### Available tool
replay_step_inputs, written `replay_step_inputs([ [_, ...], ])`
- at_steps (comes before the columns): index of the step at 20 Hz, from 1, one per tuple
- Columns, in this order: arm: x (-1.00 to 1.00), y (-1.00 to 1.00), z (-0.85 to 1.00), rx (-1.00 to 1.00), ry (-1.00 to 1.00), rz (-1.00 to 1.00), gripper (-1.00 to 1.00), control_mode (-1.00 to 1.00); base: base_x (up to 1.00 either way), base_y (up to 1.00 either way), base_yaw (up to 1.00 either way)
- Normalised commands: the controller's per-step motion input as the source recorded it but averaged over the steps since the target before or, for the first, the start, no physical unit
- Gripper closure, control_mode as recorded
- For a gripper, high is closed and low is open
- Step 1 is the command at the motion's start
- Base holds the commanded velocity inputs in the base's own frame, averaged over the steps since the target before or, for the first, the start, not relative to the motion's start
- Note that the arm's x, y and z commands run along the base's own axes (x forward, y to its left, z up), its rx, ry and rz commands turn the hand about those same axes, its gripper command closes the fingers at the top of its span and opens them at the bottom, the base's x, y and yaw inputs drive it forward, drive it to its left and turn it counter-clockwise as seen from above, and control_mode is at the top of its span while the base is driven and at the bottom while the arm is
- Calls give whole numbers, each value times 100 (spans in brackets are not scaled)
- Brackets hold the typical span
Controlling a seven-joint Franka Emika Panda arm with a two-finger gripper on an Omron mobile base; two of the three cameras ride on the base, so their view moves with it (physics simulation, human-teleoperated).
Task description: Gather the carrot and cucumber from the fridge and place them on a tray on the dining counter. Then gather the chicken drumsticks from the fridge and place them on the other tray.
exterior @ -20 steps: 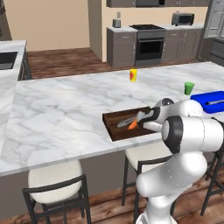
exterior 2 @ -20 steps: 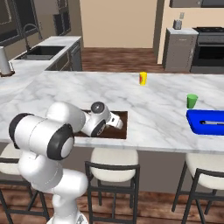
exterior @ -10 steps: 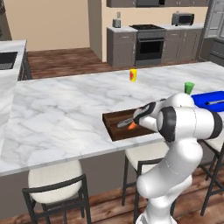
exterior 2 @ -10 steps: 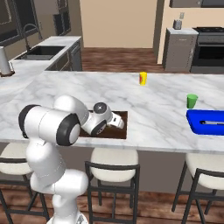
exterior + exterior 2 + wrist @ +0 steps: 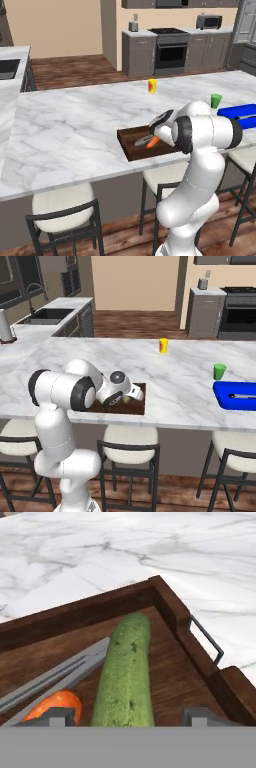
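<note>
fingers [image 5: 127, 717] spread apart, straddling the cucumber [image 5: 125, 672] lying in the wooden tray [image 5: 170, 607], beside the carrot [image 5: 52, 704].

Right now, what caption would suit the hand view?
Open gripper over a cucumber lying beside a carrot in the wooden tray.

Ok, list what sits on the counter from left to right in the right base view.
Wooden tray with the gripper over it → yellow cup → green cup → blue tray.
</note>
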Motion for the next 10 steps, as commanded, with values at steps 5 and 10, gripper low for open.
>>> replay_step_inputs([
  [5,-6,-23,11,9,-19,0,-100,-100,0,0,0],
  [10,-83,-8,55,9,-31,2,-100,-100,0,0,0],
])
